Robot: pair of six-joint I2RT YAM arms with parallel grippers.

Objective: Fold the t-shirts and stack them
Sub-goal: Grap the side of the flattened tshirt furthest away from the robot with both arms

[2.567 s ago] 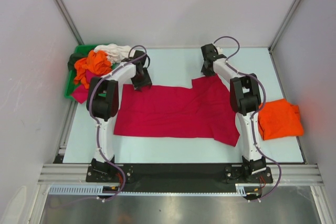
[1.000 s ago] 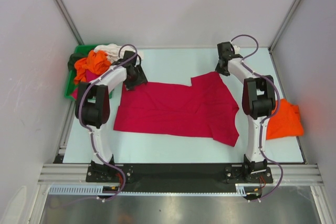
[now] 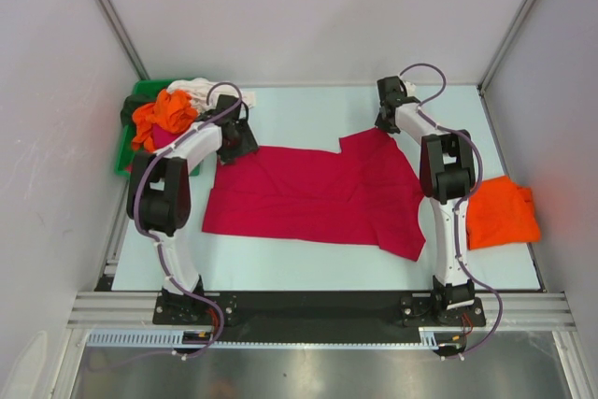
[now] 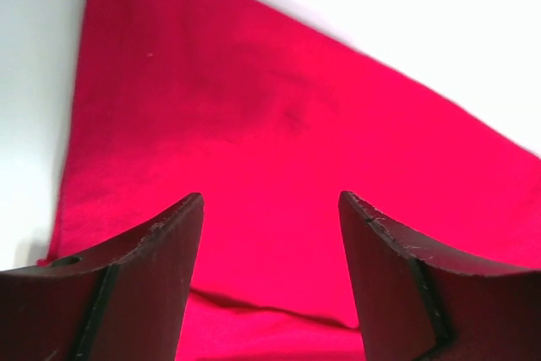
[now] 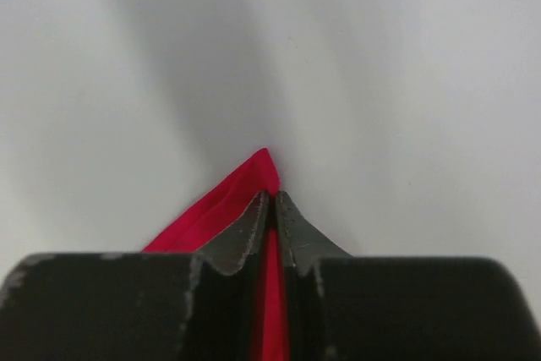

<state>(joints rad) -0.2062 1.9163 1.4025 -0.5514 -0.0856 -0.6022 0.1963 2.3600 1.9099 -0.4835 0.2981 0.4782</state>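
Observation:
A large crimson-red t-shirt (image 3: pixel 308 195) lies spread flat across the middle of the table. My right gripper (image 3: pixel 383 125) is at its far right corner, shut on a pinch of the red cloth (image 5: pixel 241 192), which shows between the closed fingers. My left gripper (image 3: pixel 231 149) hovers open over the shirt's far left corner, and in the left wrist view red fabric (image 4: pixel 254 116) fills the space between its spread fingers (image 4: pixel 169 243). A folded orange t-shirt (image 3: pixel 503 214) lies at the right edge of the table.
A green bin (image 3: pixel 142 91) at the far left corner holds a heap of crumpled shirts: orange (image 3: pixel 163 114), white (image 3: pixel 201 91) and a dark one (image 3: pixel 131 109). Grey walls close in the table at the back and on both sides.
My right gripper has shifted slightly left onto the shirt's far right corner and shut on it. The left gripper has stayed open at the far left corner.

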